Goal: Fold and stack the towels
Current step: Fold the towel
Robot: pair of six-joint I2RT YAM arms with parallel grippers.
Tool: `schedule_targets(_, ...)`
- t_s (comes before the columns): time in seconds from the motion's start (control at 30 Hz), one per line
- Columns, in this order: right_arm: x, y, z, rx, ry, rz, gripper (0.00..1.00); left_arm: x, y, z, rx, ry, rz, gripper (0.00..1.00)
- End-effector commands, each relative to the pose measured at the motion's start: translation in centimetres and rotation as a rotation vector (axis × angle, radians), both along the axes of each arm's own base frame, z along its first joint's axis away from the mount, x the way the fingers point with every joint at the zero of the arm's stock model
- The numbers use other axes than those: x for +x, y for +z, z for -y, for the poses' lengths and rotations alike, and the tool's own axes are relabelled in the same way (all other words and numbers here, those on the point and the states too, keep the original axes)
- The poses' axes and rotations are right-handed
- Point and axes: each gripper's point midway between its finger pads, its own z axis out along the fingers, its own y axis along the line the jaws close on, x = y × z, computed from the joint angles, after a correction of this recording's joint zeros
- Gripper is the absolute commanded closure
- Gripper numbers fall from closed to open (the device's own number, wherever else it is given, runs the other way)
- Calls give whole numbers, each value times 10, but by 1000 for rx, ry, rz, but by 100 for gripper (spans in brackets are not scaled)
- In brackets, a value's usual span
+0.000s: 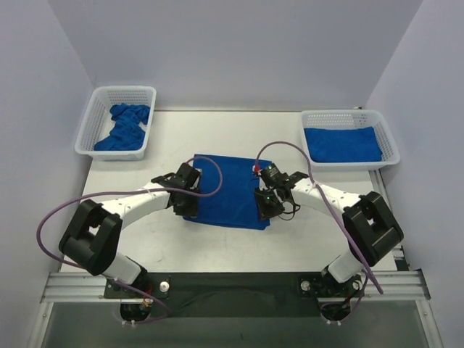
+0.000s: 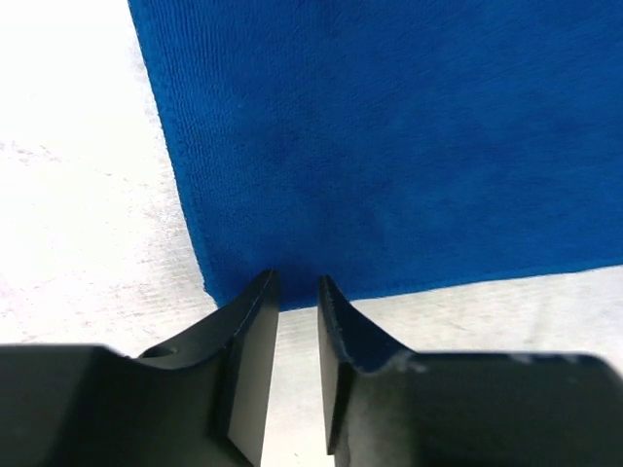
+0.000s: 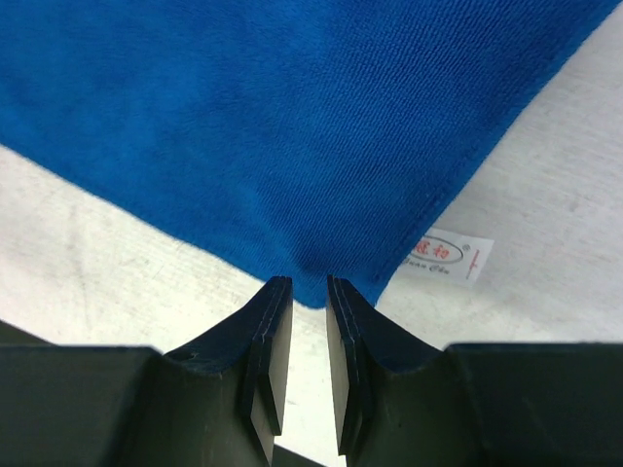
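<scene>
Left gripper (image 2: 297, 282) and right gripper (image 3: 309, 284) sat narrow at near corners of the towel (image 1: 230, 190), flat on the table (image 1: 217, 250); couldn't tell if either had cloth. A shallow bite slipping would skew the fold.

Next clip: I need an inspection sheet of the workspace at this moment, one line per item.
Surface: white table, no spills seen.
Job's things: spread towel flat at centre, white tag by its near right corner; crumpled towels in the left basket; folded towel in the right basket.
Clutter: nothing seen.
Hands: left hand at the spread towel's near left corner, fingers nearly together, grip unclear; right hand at the near right corner.
Cables: purple cables loop from both arms, one passing over the spread towel.
Surroundings: plain pale walls on three sides; metal rail at the near edge.
</scene>
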Motion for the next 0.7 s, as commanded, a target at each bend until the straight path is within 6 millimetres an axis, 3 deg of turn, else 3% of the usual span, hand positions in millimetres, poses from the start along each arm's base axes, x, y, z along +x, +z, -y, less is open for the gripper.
schedule_targets(0.0, -15, -22, 4, -35, -14, -71, 78, -14, -23, -12, 68, -3, -68, 68)
schedule_targets(0.13, -29, -34, 20, -83, -35, -105, 78, -37, -37, -15, 59, 7, -163, 78)
schedule_targets(0.33, -63, -36, 55, -159, -85, -185, 78, -95, -41, -18, -39, 53, -310, 78)
schedule_targets(0.4, -69, -35, 60, -174, -84, -198, 78, -106, -34, -13, -86, 57, -315, 77)
schedule_targets(0.5, -67, -29, 65, -186, -92, -190, 78, -121, -22, -1, -119, 28, -337, 66)
schedule_targets(0.57, -56, -19, 64, -150, -103, -163, 78, -129, -14, 2, -139, 24, -337, 50)
schedule_targets(0.6, -52, -14, 63, -139, -102, -148, 78, -128, -6, 3, -162, 23, -308, 43)
schedule_targets(0.63, -42, -3, 59, -110, -104, -110, 78, -123, 0, 3, -172, 32, -278, 28)
schedule_targets(0.67, -33, 5, 58, -87, -113, -85, 78, -111, 12, 7, -188, 37, -222, 24)
